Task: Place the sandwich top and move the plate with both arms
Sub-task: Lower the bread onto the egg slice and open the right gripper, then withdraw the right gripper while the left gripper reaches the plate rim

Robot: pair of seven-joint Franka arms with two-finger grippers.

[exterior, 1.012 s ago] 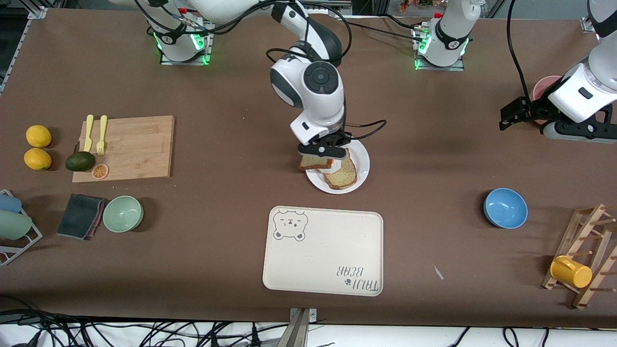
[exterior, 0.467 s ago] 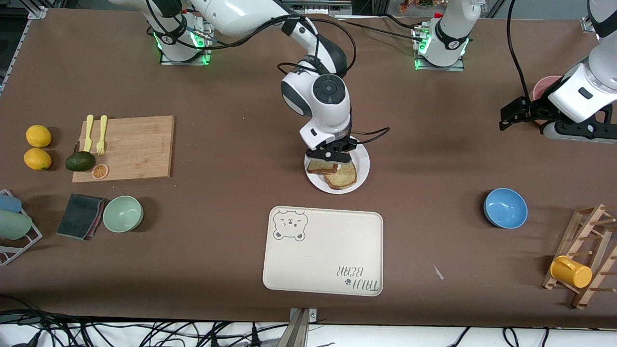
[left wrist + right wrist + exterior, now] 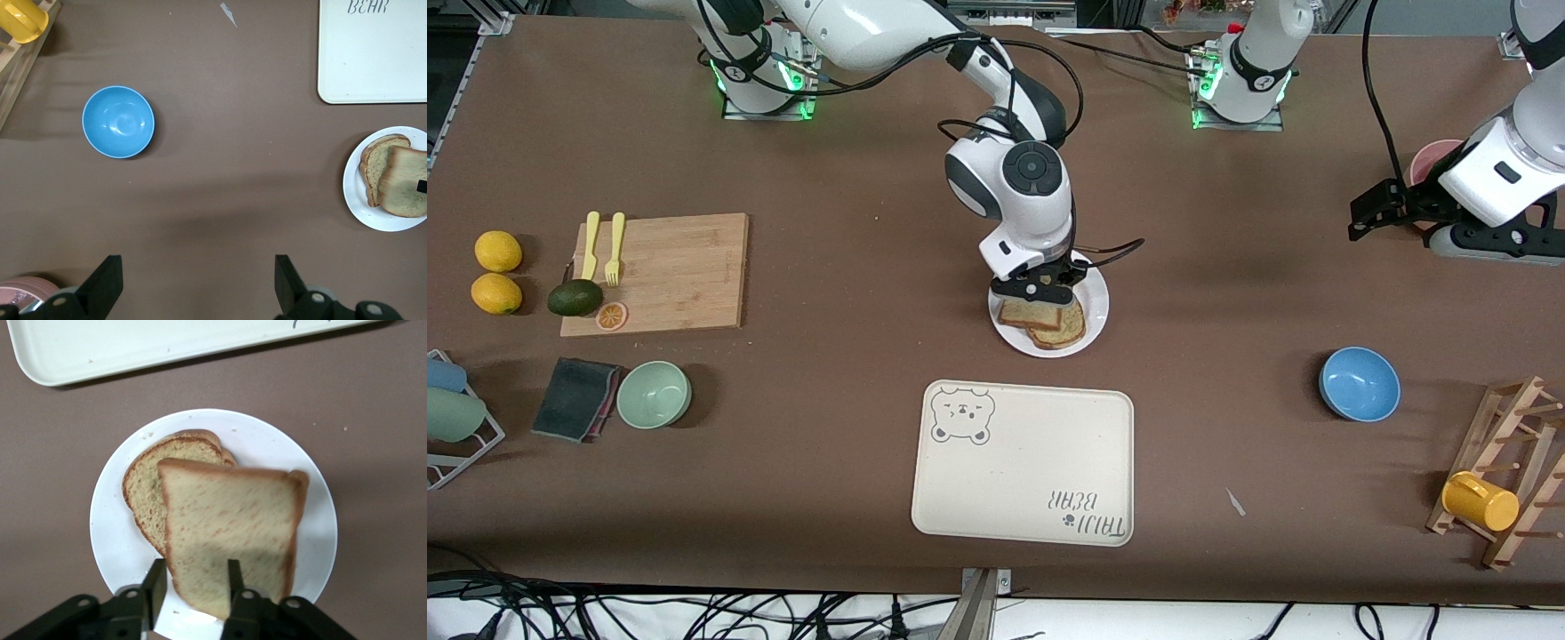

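The white plate [image 3: 1096,307] sits mid-table, farther from the front camera than the tray. On it, the sandwich top [image 3: 1030,312] lies askew over a browner slice [image 3: 1065,332]. My right gripper [image 3: 1040,286] hovers just above the plate, its fingers [image 3: 157,583] parted. In the right wrist view the sandwich top [image 3: 230,520] rests loose on the lower slice [image 3: 143,487], one corner under my right gripper [image 3: 195,587]. My left gripper [image 3: 1369,213] waits open with nothing in it over bare table at the left arm's end. Its wrist view shows the open left gripper [image 3: 198,280] and the plate [image 3: 353,193].
A cream bear tray [image 3: 1023,462] lies nearer the front camera than the plate. At the left arm's end are a blue bowl [image 3: 1359,383], a pink bowl [image 3: 1427,160] and a wooden rack with a yellow cup [image 3: 1480,500]. The right arm's end holds a cutting board [image 3: 667,267] and a green bowl [image 3: 654,394].
My right gripper carried the sandwich top over the plate, came down and opened. The slice now lies on the lower slice. The left arm has not moved.
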